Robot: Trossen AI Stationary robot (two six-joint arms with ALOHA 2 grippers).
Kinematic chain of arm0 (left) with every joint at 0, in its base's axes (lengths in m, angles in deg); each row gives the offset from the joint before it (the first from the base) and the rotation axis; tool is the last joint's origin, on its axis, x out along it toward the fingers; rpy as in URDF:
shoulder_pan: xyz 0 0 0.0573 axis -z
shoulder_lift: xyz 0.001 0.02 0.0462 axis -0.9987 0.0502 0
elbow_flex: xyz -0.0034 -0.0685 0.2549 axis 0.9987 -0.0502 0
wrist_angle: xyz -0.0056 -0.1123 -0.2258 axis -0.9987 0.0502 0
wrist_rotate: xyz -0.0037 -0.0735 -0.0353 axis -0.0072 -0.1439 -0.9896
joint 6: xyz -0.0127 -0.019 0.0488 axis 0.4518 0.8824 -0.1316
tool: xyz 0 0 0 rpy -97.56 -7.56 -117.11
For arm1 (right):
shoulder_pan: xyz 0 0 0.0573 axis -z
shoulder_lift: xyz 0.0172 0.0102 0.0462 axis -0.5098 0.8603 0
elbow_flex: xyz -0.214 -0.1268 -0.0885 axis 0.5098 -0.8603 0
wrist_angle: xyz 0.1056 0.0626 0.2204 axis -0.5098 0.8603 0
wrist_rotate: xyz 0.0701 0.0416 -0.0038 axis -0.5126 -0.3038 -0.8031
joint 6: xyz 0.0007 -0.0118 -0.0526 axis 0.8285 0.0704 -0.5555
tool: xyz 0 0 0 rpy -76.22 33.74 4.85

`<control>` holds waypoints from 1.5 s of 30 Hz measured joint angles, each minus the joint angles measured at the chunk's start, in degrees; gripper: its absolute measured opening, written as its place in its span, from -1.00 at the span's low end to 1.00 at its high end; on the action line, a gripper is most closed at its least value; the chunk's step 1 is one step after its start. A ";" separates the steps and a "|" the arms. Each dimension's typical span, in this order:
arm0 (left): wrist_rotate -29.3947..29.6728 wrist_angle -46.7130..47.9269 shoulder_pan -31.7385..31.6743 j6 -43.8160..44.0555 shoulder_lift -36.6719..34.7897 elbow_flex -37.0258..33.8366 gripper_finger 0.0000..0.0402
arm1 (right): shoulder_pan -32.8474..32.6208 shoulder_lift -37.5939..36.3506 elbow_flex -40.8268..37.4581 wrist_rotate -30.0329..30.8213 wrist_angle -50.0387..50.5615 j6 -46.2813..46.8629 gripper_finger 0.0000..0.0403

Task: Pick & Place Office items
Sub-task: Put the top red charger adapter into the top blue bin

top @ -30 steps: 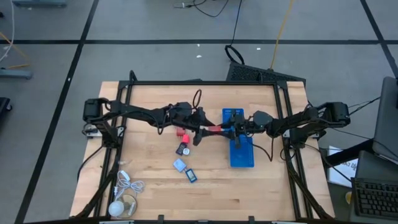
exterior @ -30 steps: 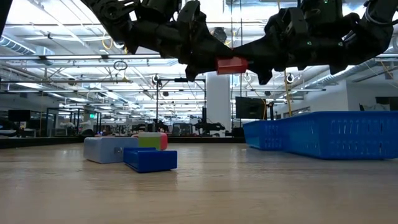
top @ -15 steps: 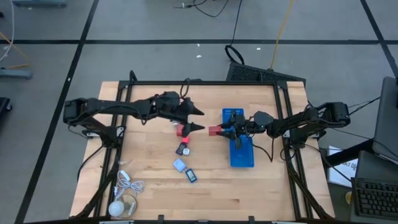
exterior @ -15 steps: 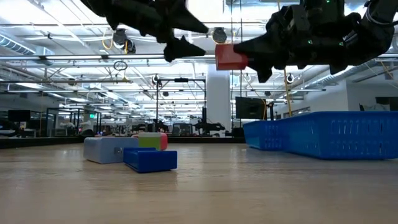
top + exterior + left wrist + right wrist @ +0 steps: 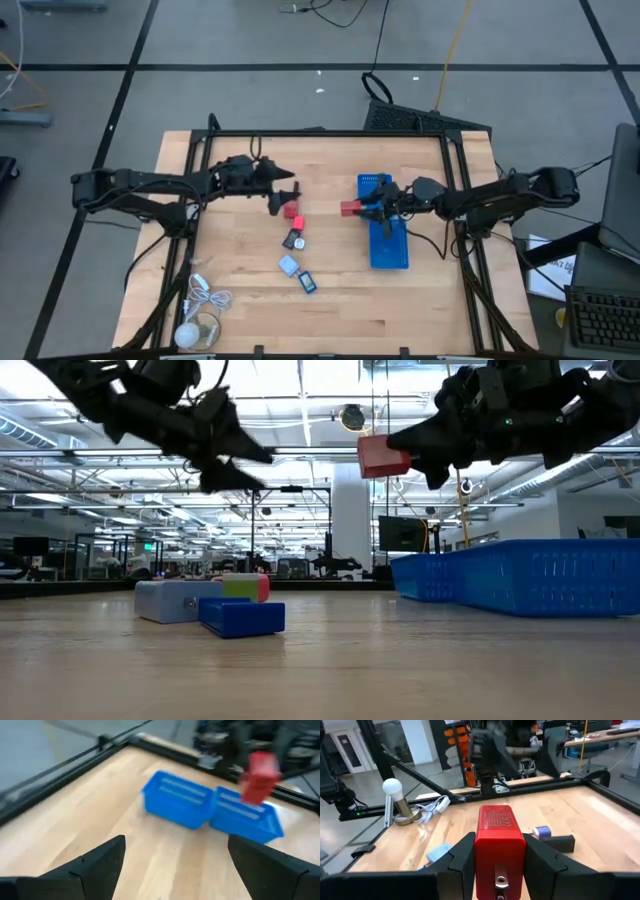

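My right gripper [image 5: 360,208] is shut on a red block [image 5: 349,208], held in the air just left of the two blue trays [image 5: 389,243]. In the low view the block [image 5: 382,457] hangs high above the table. My left gripper [image 5: 283,195] is open and touches nothing, above the table left of centre; its wrist view shows the trays [image 5: 177,805] and the block [image 5: 260,775] far ahead. On the wood lie another red piece [image 5: 292,211], a black piece [image 5: 293,239], a pale grey-blue piece [image 5: 288,265] and a blue piece [image 5: 307,283]. My right gripper [image 5: 500,847] pinches the red block between its two fingers [image 5: 462,860], which press on its two long sides at the end nearer the wrist [image 5: 497,870]. The fingers come level from the table's right side. The block is lifted clear, its free end pointing to the table's left.
A coiled white cable with a round white object [image 5: 200,315] lies at the near left corner. The black frame rails [image 5: 330,132] run along the table's edges. Bare wood [image 5: 240,170] lies left of the small pieces and toward the far edge.
A second ago both grippers met at the red block. My left gripper has let go of it and drawn back toward the table's left edge. My right gripper has kept the block in the air near the trays; the block now tips slightly.
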 joint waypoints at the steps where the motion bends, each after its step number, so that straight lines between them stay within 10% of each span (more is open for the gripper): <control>1: 0.97 -0.04 -0.10 1.21 -0.20 -0.78 0.78 | 0.02 -0.66 0.00 0.04 0.27 -0.22 -0.44; 28: 2.68 1.58 -0.24 1.92 -0.37 -3.01 0.75 | -0.30 -9.62 0.26 4.45 13.30 0.71 -0.44; 39: 2.68 1.59 -0.22 1.90 -0.37 -3.03 0.75 | 2.28 -5.67 28.58 18.93 72.20 -2.54 -0.44; 45: 2.68 1.25 -0.22 1.90 -0.37 -3.04 0.75 | 7.54 0.14 34.25 18.88 86.18 -3.77 -0.44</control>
